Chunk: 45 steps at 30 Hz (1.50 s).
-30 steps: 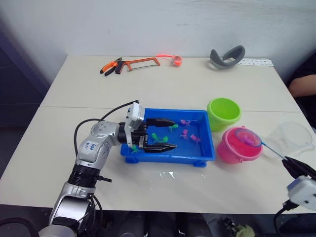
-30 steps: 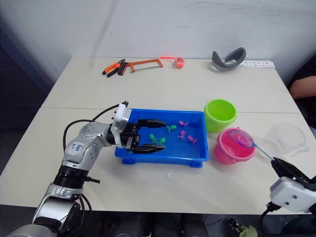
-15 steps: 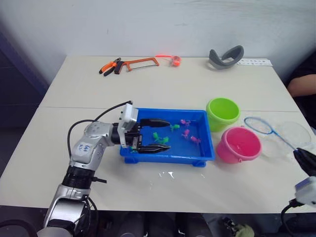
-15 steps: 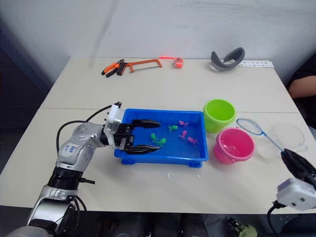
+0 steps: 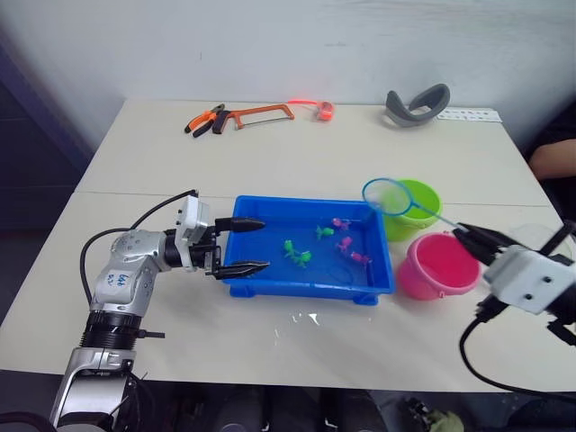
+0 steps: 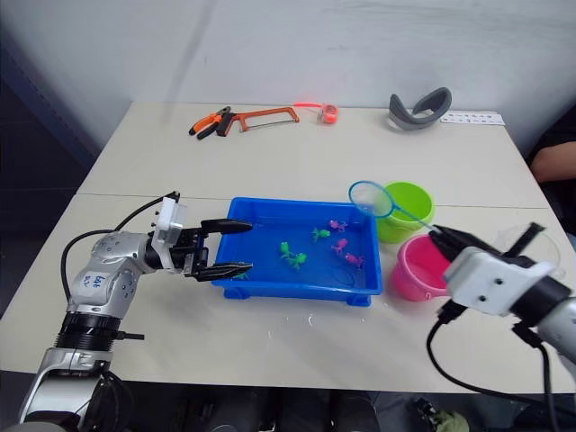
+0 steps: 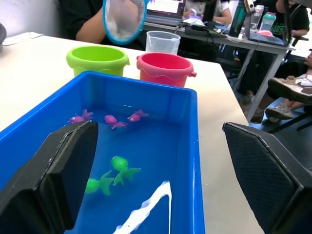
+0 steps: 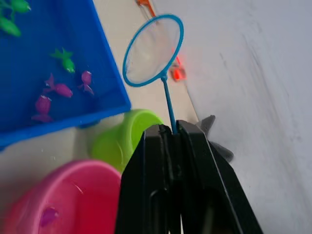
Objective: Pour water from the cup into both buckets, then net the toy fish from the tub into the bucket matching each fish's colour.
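Net (image 5: 389, 195) swung from cup side to over tub's (image 5: 270, 283) corner by green bucket (image 5: 423, 193); right end effector (image 5: 466, 238) pinched handle. Left end effector (image 5: 243, 246) spread, above tub's left wall. Risk: thin handle twisting, fish (image 5: 345, 243) slipping out.

— What's sitting on the worktop (image 5: 297, 153)?

— It's pale, with a seam running across. The blue tub (image 5: 310, 284) sits near the middle. At about three o'clock from it are the green bucket (image 5: 421, 200) and the pink bucket (image 5: 439, 266), side by side, with the clear cup (image 7: 163, 42) just beyond them.

— And farther back?

— At twelve o'clock, along the far edge, lie orange pliers (image 5: 203, 119), a hacksaw (image 5: 259, 113), a small orange roll (image 5: 325, 110) and a grey curved piece (image 5: 414, 103). Drops of water (image 5: 306, 317) glint in front of the tub.
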{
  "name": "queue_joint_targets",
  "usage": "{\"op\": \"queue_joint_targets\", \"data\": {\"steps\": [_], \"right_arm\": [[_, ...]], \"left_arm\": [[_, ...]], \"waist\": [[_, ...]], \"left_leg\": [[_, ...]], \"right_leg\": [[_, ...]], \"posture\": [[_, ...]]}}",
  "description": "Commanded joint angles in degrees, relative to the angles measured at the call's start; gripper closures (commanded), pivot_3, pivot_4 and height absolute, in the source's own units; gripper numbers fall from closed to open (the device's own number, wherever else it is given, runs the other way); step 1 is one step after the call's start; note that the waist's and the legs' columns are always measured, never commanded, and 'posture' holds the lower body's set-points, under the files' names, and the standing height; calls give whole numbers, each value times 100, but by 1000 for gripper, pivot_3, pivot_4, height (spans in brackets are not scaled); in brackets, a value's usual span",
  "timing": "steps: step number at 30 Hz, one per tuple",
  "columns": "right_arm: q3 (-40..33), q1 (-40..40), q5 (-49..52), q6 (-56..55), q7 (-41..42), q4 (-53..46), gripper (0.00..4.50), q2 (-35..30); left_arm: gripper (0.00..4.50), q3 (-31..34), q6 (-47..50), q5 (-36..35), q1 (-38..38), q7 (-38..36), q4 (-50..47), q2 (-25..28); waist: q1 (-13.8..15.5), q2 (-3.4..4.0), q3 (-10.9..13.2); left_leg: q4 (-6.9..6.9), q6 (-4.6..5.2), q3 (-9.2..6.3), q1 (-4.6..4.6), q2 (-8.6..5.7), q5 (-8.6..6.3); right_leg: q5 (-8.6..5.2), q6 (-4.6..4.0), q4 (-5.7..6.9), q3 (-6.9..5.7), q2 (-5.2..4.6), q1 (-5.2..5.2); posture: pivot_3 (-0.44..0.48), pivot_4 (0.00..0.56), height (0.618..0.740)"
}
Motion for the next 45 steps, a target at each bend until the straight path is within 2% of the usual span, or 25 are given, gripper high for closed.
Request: {"op": "queue_joint_targets", "data": {"steps": [1,5,8,21,34,45], "right_arm": [[563,-203,-197,640,47,-463,4500,-114],[1460,-592,-1064,1077,112,-356,4500,-484],[1653,-808,-1393,1072,114,-263,4500,-583],[2010,-1756,-1653,1154,823,46,4500,-951],[2002,-1938,-1631,1142,1737,175,4500,-1518],[2327,-2355,-1385,1267,2578,179,4500,-1903]], "left_arm": [[48,70,42,-48,75,57,-264,80],[48,43,122,-50,123,105,-420,112],[48,42,162,-63,165,129,-512,127],[48,24,123,-68,334,232,-672,72],[48,-9,95,-57,272,293,-600,-61],[48,-89,63,5,88,337,-495,-217]], "waist": [[-21,0,0],[-30,0,0],[-30,-1,0],[-32,-1,0],[-32,-2,1],[-32,-3,2]], "left_leg": [[0,1,1,0,0,0],[2,1,6,-1,-1,0],[3,0,5,-1,-1,0],[2,-2,5,-1,0,1],[2,-3,5,-2,0,0],[2,-3,4,-2,0,0]], "right_leg": [[0,0,0,-1,0,0],[0,0,5,-4,2,-3],[0,0,7,-3,2,-4],[0,0,5,-5,5,-5],[0,0,3,-5,4,-4],[0,0,2,-6,4,-3]], "posture": [[0,150,740],[0,150,740],[0,150,740],[0,150,740],[0,150,740],[0,150,740]]}}
